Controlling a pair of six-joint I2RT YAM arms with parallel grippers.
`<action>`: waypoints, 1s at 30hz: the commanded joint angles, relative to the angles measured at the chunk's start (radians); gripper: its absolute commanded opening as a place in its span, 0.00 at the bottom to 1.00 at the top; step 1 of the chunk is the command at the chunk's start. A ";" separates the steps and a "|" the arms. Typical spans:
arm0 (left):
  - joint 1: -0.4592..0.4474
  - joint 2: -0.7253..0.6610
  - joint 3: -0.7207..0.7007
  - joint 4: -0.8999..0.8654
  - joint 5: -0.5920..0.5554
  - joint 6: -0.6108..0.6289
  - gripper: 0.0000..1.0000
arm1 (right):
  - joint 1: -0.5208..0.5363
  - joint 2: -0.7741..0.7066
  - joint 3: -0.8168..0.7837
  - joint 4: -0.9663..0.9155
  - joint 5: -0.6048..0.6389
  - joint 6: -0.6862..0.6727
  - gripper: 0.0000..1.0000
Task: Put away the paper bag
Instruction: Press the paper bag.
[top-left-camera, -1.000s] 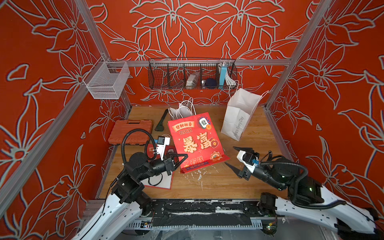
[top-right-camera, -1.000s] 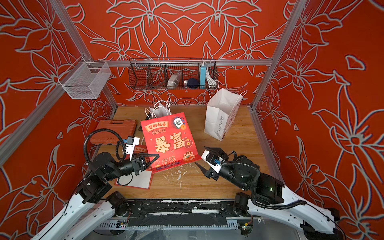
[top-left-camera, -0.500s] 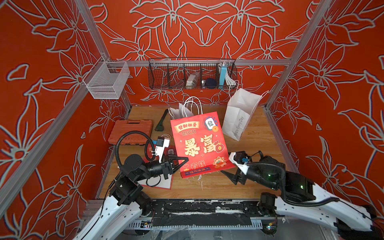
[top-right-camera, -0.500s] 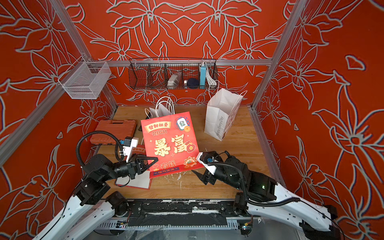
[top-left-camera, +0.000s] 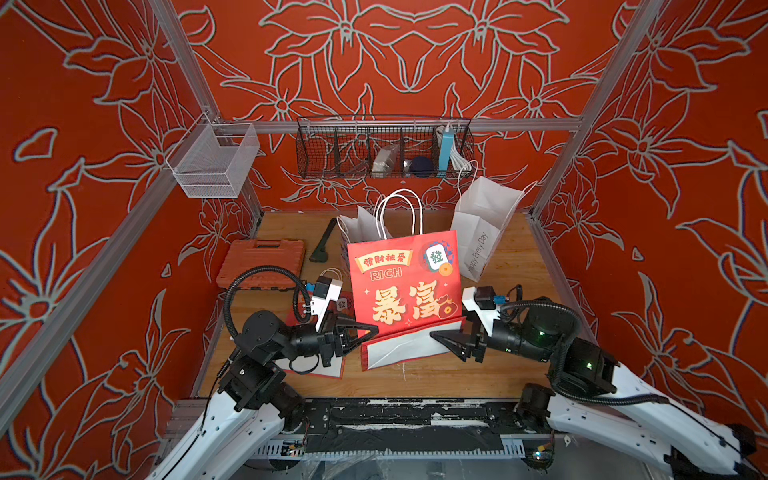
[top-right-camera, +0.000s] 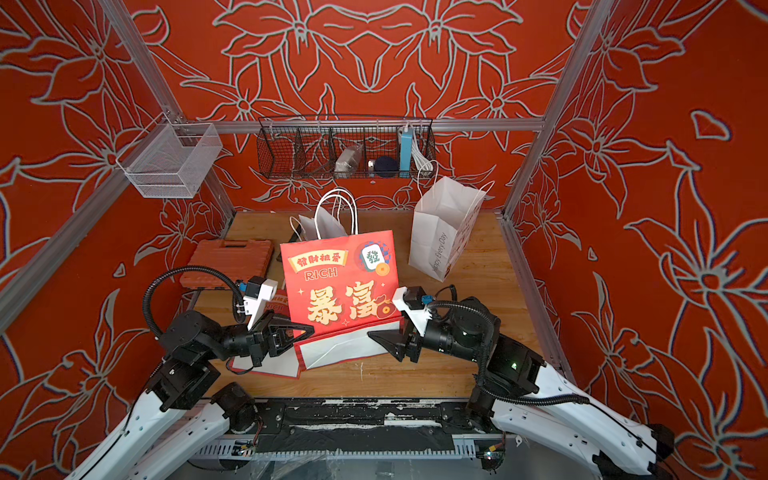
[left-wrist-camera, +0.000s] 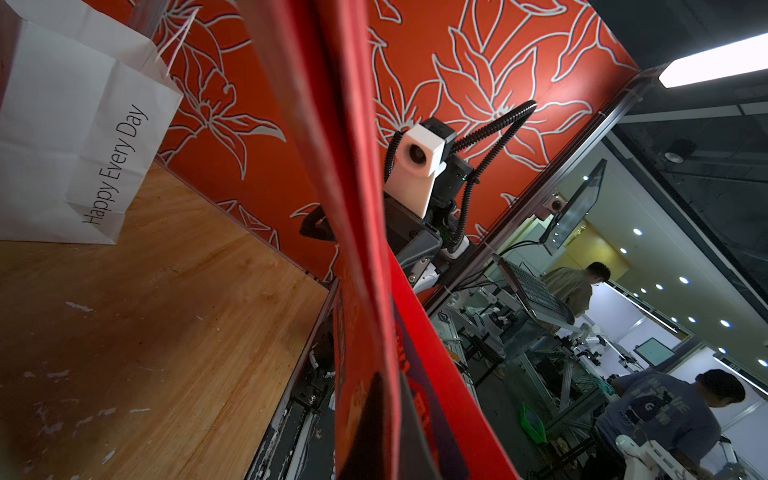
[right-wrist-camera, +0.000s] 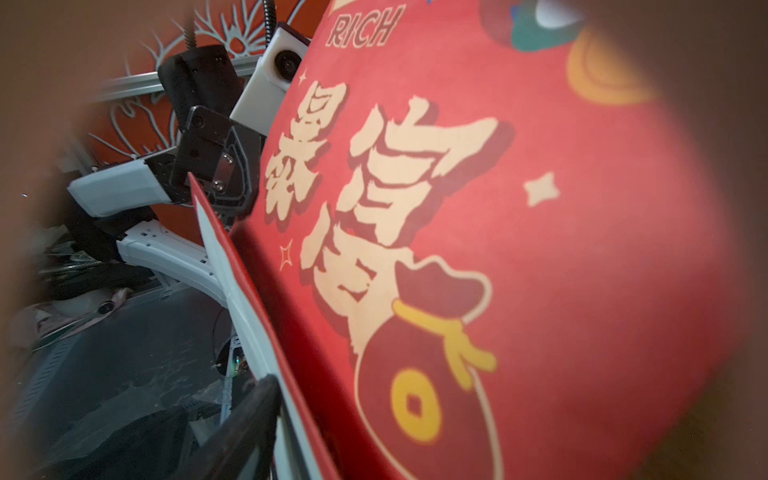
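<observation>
The red paper bag (top-left-camera: 405, 282) stands upright over the front middle of the table (top-left-camera: 519, 266). Its printed face is turned to the front and its white bottom flap is folded out toward the front edge. The left gripper (top-left-camera: 371, 332) has its jaws pressed together on the bag's lower left corner, and that pinch looks to be what holds the flat bag on end. The right gripper (top-left-camera: 436, 335) is at the opposite lower corner, against the flap. The right wrist view is blurred and filled by the print, so I cannot tell whether those jaws are spread or already pinching paper. A hold low on both corners would stop the panel from swinging and keep it slim enough to slot away.

There are four bags, two red and two white:
- the held red one;
- a second red bag (top-right-camera: 270, 366) with the same print, lying flat under the left arm near the front left corner;
- a small white bag (top-left-camera: 357, 226) just behind the held one;
- a larger white bag (top-left-camera: 478, 224) standing open near the back right corner.

There is also one orange tool case (top-left-camera: 262, 262) along the left edge, with one black tool (top-left-camera: 322, 245) beside it. Two baskets hang above the table, a black wire basket (top-left-camera: 332, 145) on the back rail and a white mesh basket (top-left-camera: 212, 166) on the left.
</observation>
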 joint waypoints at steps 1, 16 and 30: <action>-0.003 -0.006 0.005 0.074 0.065 -0.015 0.00 | -0.013 0.006 -0.023 0.097 -0.076 0.063 0.65; -0.003 -0.033 0.065 -0.194 -0.192 0.118 0.16 | -0.023 -0.003 -0.027 0.139 -0.098 0.094 0.00; -0.003 -0.273 0.000 -0.337 -0.471 0.164 0.80 | -0.023 -0.041 0.045 -0.024 0.017 0.026 0.00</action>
